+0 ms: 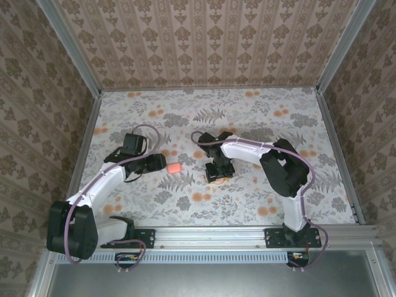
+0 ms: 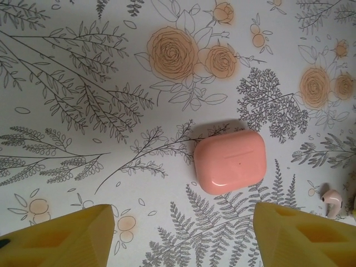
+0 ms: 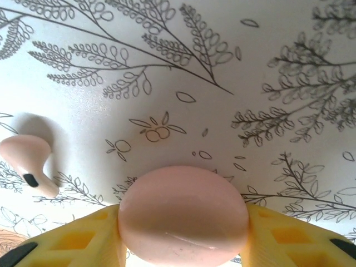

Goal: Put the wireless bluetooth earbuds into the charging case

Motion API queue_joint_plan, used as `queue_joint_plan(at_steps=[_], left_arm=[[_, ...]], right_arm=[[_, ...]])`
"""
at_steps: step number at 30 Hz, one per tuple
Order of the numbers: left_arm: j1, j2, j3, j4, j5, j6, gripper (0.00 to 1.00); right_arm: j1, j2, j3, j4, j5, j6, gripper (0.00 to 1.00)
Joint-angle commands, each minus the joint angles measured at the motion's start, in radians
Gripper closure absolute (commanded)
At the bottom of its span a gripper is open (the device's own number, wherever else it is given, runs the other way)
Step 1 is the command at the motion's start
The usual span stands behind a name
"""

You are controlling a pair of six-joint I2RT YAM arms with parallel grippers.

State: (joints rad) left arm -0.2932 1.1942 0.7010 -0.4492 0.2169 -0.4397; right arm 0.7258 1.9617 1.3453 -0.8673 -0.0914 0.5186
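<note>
- Left fingers [image 2: 61, 236] stand wide apart at the frame's bottom; the closed charging case [image 2: 231, 161] lies on the surface [image 2: 83, 167] above and between them, untouched.
- Right fingers [image 3: 300, 242] press both sides of a pale pink round piece [image 3: 183, 214]; an earbud [image 3: 28, 164] lies at left.
- Case looks light, hard, glossy, probably slippery: grip its flatter opposite sides, lid seam free.

Count: 1 charging case [image 2: 229, 162]. 1 earbud [image 2: 332, 199] near the case, to its right. 1 round pink piece [image 3: 183, 217] farther right.
</note>
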Motion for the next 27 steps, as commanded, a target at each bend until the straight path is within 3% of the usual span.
queue_joint_plan(at_steps=[1, 8, 14, 19, 23, 27], left_arm=[[-0.029, -0.035, -0.023, 0.071, 0.048, 0.047, 0.33], [-0.211, -0.176, -0.170, 0.419, 0.074, 0.205, 0.33], [-0.301, -0.298, -0.349, 0.781, 0.080, 0.342, 0.34], [-0.348, -0.342, -0.387, 0.852, 0.120, 0.465, 0.34], [-0.361, -0.354, -0.409, 0.903, 0.141, 0.484, 0.34], [-0.374, -0.353, -0.419, 0.940, 0.157, 0.509, 0.35]], right_arm=[[0.005, -0.122, -0.075, 0.092, 0.033, 0.037, 0.55], [0.004, -0.402, -0.280, 0.414, -0.020, 0.069, 0.55], [0.003, -0.552, -0.396, 0.671, -0.061, 0.090, 0.55], [0.004, -0.611, -0.481, 0.920, -0.147, 0.150, 0.57], [0.007, -0.633, -0.569, 1.157, -0.205, 0.228, 0.56], [0.014, -0.633, -0.591, 1.259, -0.233, 0.253, 0.55]])
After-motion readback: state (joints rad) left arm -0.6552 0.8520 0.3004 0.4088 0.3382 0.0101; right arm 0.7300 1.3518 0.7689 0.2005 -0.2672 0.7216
